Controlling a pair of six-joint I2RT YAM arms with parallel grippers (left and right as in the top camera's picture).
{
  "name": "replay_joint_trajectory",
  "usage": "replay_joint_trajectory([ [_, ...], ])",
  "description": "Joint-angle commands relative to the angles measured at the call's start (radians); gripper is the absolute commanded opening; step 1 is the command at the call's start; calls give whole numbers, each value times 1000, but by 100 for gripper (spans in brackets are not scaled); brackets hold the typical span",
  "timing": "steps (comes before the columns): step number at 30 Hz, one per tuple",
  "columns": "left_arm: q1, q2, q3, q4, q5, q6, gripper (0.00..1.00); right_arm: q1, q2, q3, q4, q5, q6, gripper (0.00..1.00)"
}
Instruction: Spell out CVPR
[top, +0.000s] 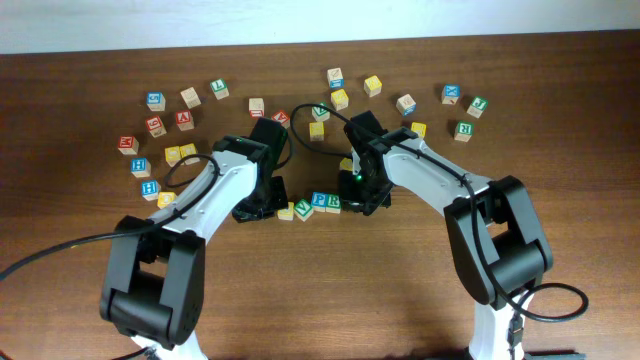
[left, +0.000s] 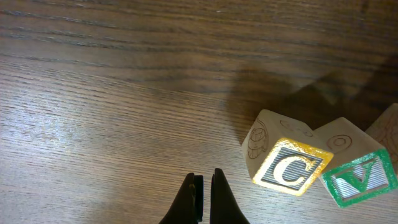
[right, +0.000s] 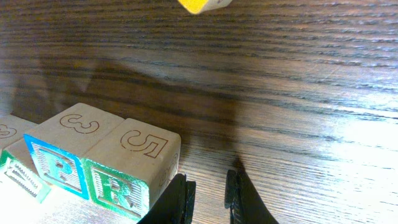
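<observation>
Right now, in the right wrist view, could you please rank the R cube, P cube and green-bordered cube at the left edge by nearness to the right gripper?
1. The R cube, just left of the right gripper.
2. The P cube, against the R cube's far side.
3. The green-bordered cube, cut off at the left edge.

The C cube is showing a yellow frame, the V cube and R cube green frames, the P cube blue; the table is showing dark brown grain.
</observation>
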Motion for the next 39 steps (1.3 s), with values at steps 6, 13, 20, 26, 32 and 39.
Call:
replay_joint_trajectory([
  [6, -14, 22, -25, 15, -2, -12, 0, -31, 2, 4, -129, 19, -63, 4],
  [13, 57, 22, -25, 19, -24, -42, 0, 11, -3, 18, -341, -98, -166, 4],
  [20, 251, 22, -25, 12, 24, -48, 0, 130, -54, 18, -139, -60, -39, 4],
  [26, 260, 22, -25, 13, 20, -48, 0, 227, -48, 18, 9, 3, -35, 4],
  [32, 260, 22, -25, 13, 6, -48, 0, 250, -47, 18, 58, 66, -6, 4],
  [39, 328, 22, -25, 10, -1, -48, 0, 261, -46, 18, 91, 72, -5, 4],
])
